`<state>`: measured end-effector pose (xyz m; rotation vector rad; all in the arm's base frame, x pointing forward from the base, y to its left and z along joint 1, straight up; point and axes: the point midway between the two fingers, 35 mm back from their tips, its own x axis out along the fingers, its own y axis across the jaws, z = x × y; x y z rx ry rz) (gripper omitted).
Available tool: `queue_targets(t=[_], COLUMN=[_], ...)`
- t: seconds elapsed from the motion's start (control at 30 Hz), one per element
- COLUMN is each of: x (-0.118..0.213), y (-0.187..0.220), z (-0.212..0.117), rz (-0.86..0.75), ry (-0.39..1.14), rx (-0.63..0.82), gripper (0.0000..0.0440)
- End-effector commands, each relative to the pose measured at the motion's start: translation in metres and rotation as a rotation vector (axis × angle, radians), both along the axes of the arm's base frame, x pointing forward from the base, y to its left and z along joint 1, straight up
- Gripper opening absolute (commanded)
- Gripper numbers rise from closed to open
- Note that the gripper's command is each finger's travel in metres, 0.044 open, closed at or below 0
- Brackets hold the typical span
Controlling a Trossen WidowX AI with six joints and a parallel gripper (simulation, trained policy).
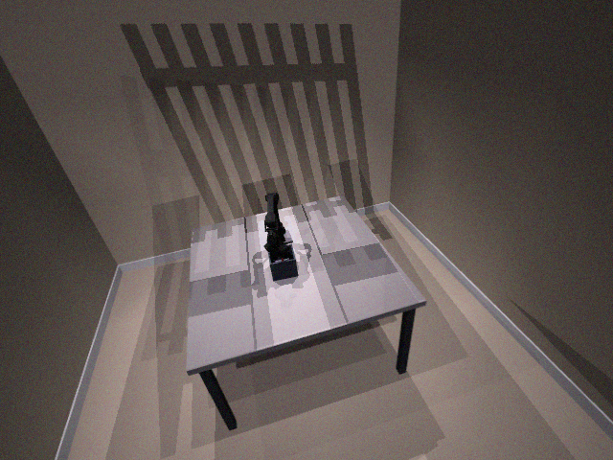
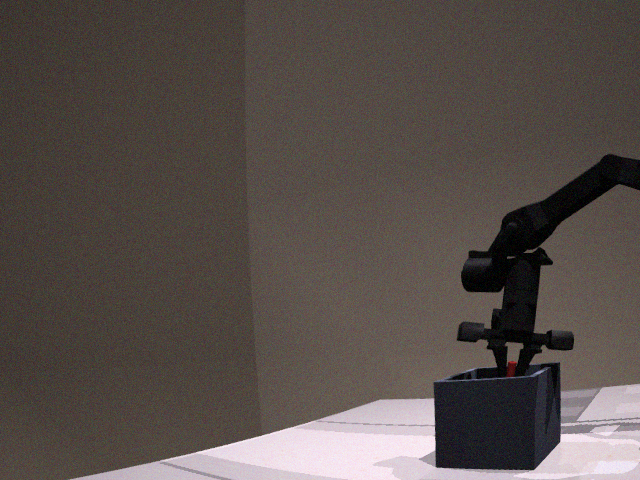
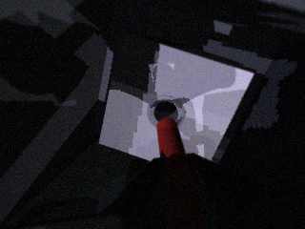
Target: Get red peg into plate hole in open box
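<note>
One slim, round-ended red peg (image 1: 282,259) (image 2: 511,368) (image 3: 171,138) is gripped by the single black parallel-jaw gripper (image 2: 511,373). At lower right in the exterior view, its upper end shows at the mouth of one dark blue-grey open box (image 1: 283,270) (image 2: 484,426). Near the wrist view's centre, one pale plate (image 3: 205,72) has one round dark hole (image 3: 165,110), just beyond the peg's tip. No writing is readable.

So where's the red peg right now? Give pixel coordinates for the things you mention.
In the exterior view, the red peg (image 1: 282,259) (image 2: 511,368) (image 3: 169,138) is at right, between the gripper's fingertips (image 2: 511,373), entering the box (image 1: 283,270) (image 2: 484,424); the wrist view shows its tip beside the plate's hole (image 3: 165,110).
</note>
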<state>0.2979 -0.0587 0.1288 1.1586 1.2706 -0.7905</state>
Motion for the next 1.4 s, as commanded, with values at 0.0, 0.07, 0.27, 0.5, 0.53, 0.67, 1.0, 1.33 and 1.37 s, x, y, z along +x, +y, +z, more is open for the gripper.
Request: queue_targets(t=[0.0,0.07,0.27,0.5,0.53,0.67,1.0,1.33,1.37], x=[0.002,0.003,0.006,0.001,0.000,-0.003,-0.009,0.006,0.008], y=[0.001,0.002,0.002,0.003,0.002,0.002,-0.002,-0.008,-0.009], z=[-0.009,-0.014,-0.029,-0.044,-0.047,-0.055,-0.064,-0.050,-0.049], rz=[0.020,0.031,0.060,0.094,0.098,0.113,0.115,0.098,0.097], ry=[0.007,0.008,0.017,0.048,0.053,0.070,0.124,0.078,0.072], rx=[0.011,0.013,0.015,0.011,0.010,0.008,0.039,0.107,0.113], gripper=[0.0000,0.0000,0.0000,0.0033,0.0039,0.0062,0.0146,0.0155,0.0156])
